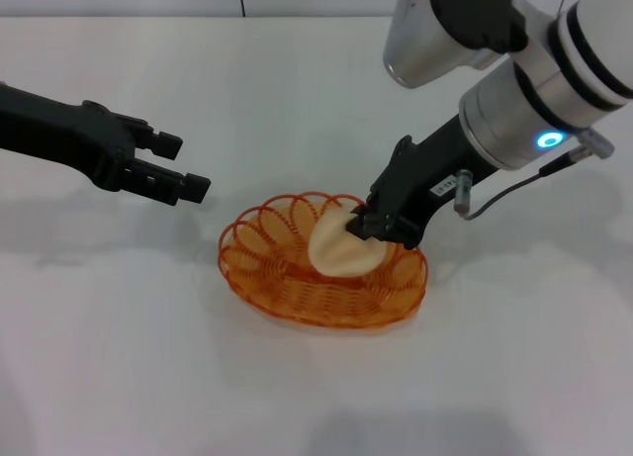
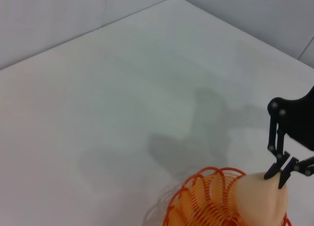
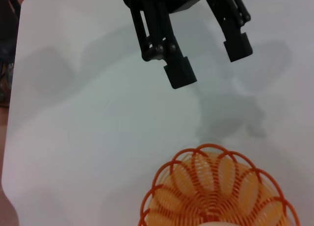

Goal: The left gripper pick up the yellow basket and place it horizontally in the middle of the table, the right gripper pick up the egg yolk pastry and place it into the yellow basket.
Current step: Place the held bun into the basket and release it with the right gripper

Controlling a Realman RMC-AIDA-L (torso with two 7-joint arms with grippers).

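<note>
Right claw (image 1: 368,226) clamping egg yolk pastry (image 1: 341,246) over yellow basket (image 1: 297,283), left claw (image 3: 208,62) apart.

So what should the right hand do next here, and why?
Probably open and let go: the right hand holds the egg yolk pastry above the yellow basket. The left hand is open, clear of it.

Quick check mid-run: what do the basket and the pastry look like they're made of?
The yellow basket looks like glossy translucent orange plastic, moulded as thin wire-like loops; light passes through the strands. The egg yolk pastry, gripped at its edge by the right gripper over the basket, looks matte, smooth and pale beige, like dough or a foam replica; which one isn't clear.
</note>
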